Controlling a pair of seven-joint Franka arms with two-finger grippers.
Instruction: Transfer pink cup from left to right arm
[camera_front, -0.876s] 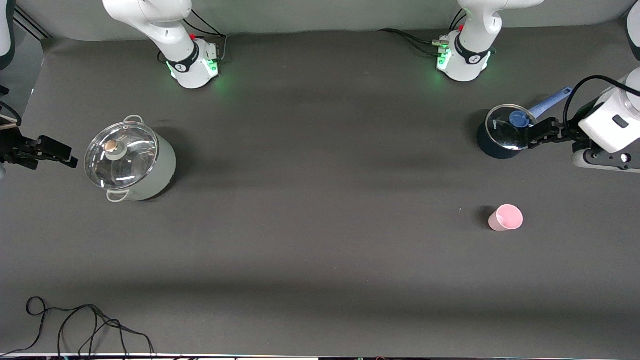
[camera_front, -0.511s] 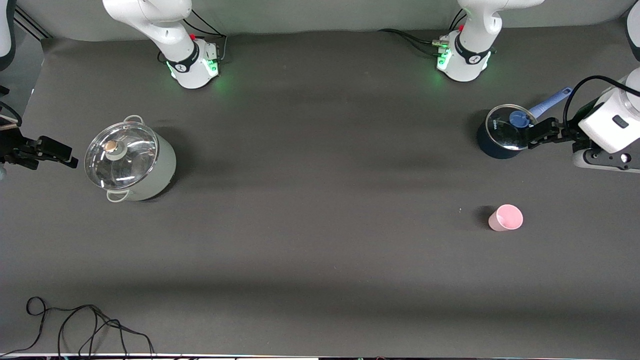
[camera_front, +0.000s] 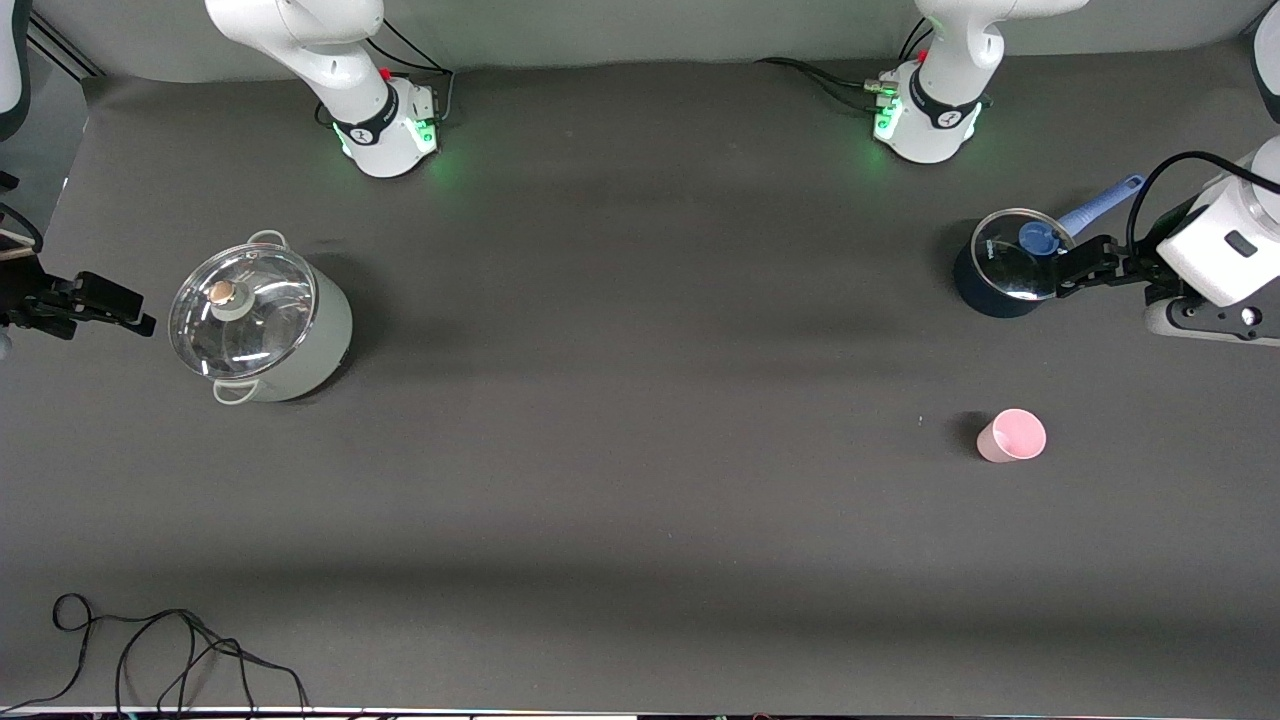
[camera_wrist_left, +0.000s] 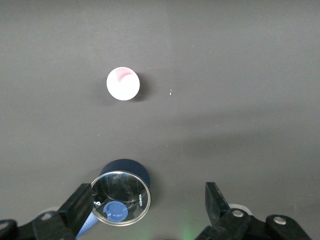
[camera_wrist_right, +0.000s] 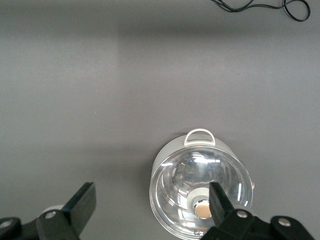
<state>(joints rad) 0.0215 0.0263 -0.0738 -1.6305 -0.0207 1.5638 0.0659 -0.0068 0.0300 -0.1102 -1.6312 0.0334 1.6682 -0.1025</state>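
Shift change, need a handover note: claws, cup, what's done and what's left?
Left claw: open, empty, up over the table's left-arm end beside the blue pot.
Right claw: open, empty, up at the right-arm end beside the grey pot.
Cup: upright on the table at the left arm's end, nearer the front camera than the blue pot, nothing touching it.
Done: nothing, cup not yet picked.
Left: left claw grasps and lifts the cup, carries it toward the middle, right claw takes it, left lets go.
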